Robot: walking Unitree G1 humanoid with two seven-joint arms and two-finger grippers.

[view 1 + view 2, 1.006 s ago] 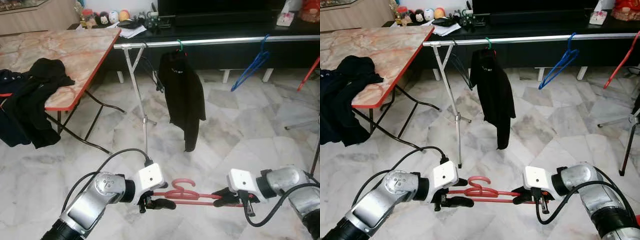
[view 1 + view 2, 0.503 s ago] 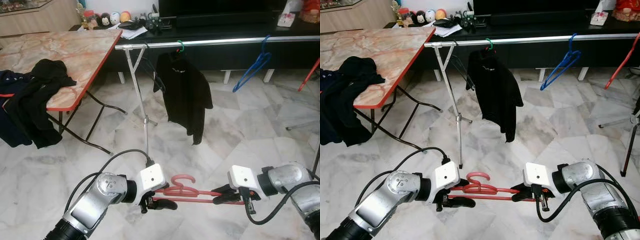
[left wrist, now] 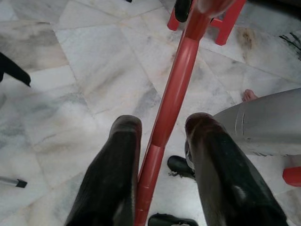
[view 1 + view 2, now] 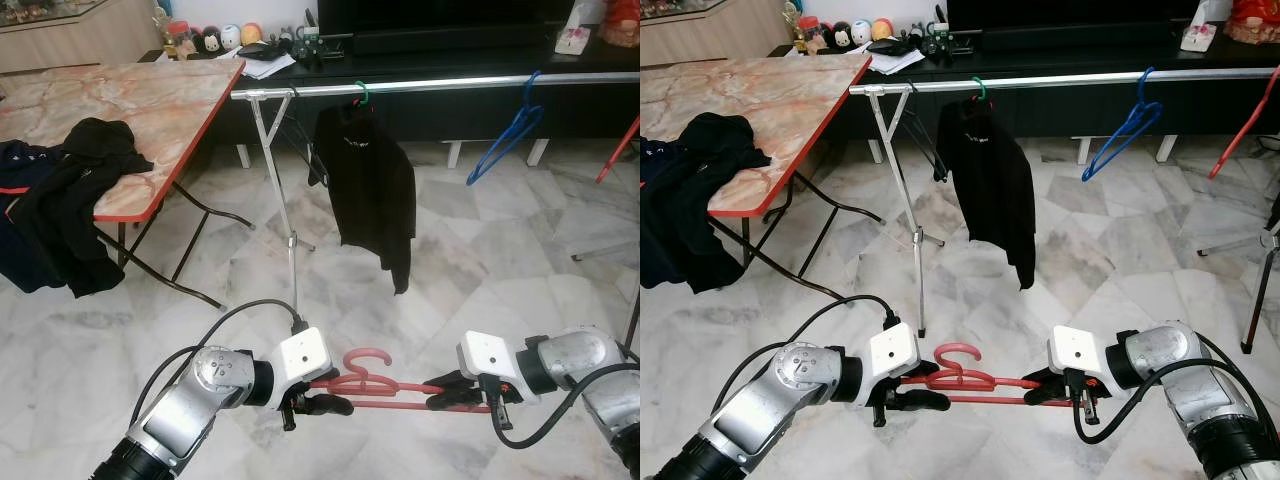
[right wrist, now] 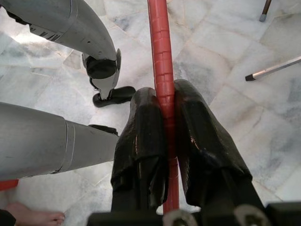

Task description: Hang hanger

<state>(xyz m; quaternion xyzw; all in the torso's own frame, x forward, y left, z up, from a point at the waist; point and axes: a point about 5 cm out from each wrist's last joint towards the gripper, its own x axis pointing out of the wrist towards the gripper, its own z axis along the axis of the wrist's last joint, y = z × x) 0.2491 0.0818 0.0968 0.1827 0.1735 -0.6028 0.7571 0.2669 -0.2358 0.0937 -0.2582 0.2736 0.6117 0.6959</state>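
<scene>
The floor point(image 4: 480, 270) is pale veined marble tile, and a folding table point(image 4: 150, 100) with a marbled top and red edge stands at far left, dark clothes point(image 4: 60, 200) heaped on its near corner and spilling over the side. A long metal clothes rail point(image 4: 450, 82) crosses the far side in front of a low black cabinet point(image 4: 480, 55) cluttered with small toys and papers. A black garment point(image 4: 372, 190) hangs from the rail on a green hook; it bears a small pale mark on the chest, too small to read. A blue hanger point(image 4: 505, 135) hangs farther right, and a red one is cut off by the right edge. Near the robot, the red hanger point(image 4: 365, 378) is held level between both arms, hook pointing up. The left gripper point(image 3: 160, 127) straddles one end, fingers point(image 3: 117, 179) parted with the bar running between them, against one finger. The right gripper point(image 5: 164, 106) is clamped tight on the other end. A bare foot point(image 5: 33, 217) shows at the edge of the right wrist view.
</scene>
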